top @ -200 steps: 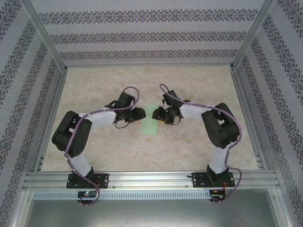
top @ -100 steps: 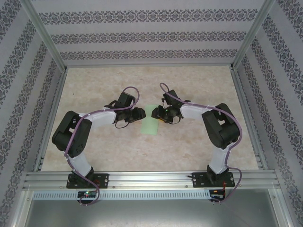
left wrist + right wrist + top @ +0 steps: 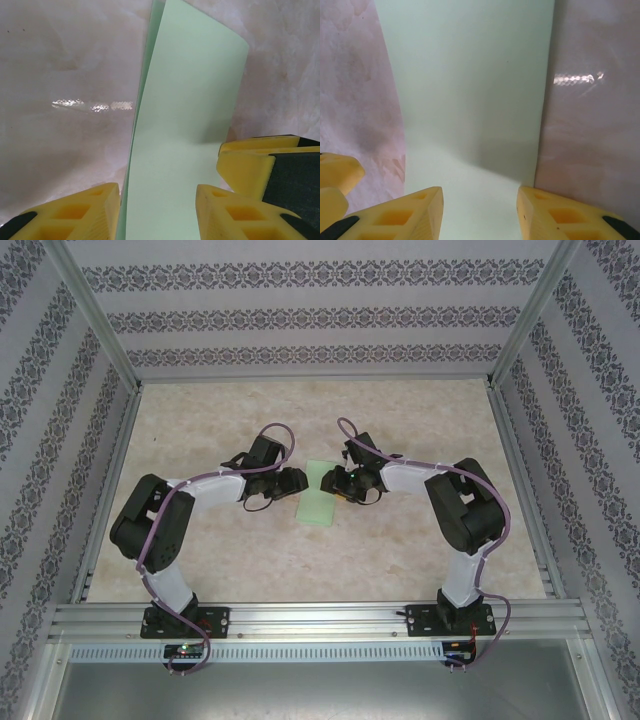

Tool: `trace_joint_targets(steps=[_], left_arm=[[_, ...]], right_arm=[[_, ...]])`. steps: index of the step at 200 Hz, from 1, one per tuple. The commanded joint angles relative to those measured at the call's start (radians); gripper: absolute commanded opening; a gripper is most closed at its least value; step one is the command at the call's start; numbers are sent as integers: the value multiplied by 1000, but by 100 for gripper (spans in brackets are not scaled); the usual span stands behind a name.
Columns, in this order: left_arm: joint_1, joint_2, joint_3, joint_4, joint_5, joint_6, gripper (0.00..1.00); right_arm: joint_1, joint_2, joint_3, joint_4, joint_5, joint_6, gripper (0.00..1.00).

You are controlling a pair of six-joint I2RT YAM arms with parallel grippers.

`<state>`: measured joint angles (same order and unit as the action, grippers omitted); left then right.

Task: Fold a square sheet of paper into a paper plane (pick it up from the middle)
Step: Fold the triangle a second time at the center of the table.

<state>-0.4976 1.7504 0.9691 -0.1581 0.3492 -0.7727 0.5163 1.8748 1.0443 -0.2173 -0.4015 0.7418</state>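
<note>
The square sheet of paper [image 3: 318, 502] lies pale green on the table's middle, doubled over into a narrow upright strip rather than a pointed plane. In the left wrist view the sheet [image 3: 190, 100] bows up a little, and a lower layer peeks out along its left edge. My left gripper [image 3: 297, 480] comes in from the left and my right gripper [image 3: 328, 480] from the right, tips almost meeting over the strip's far half. The left gripper [image 3: 157, 192] is open, its fingers apart above the sheet. The right gripper [image 3: 480, 195] is also open over the sheet [image 3: 470, 75].
The marbled table [image 3: 250, 550] is fenced by aluminium rails [image 3: 310, 615] at the front and patterned walls on the other sides. The right gripper's fingertip [image 3: 250, 165] sits at the left wrist view's right edge, close to the left gripper.
</note>
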Motion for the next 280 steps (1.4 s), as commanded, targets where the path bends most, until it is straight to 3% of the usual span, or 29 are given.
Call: trace_joint_targets(steps=[1,37,100,122,280], left_arm=[[8,24,10,2,46,-5,45],[6,-17,-12,-76,98,-36,43],[-1,-178,-211,0,112,-152,45],[-7,-165,-231,85,162,-187,45],[-35,-53,-187,224,202,-219,41]], right_arm=[[-4,-3,-27,-1,-4,-4,44],[-6,0,-39,11,-3,4,44],[-4,-7,-34,-4,4,4,44],[-4,-11,-34,-6,4,-1,44],[2,-3,-28,0,1,4,44]])
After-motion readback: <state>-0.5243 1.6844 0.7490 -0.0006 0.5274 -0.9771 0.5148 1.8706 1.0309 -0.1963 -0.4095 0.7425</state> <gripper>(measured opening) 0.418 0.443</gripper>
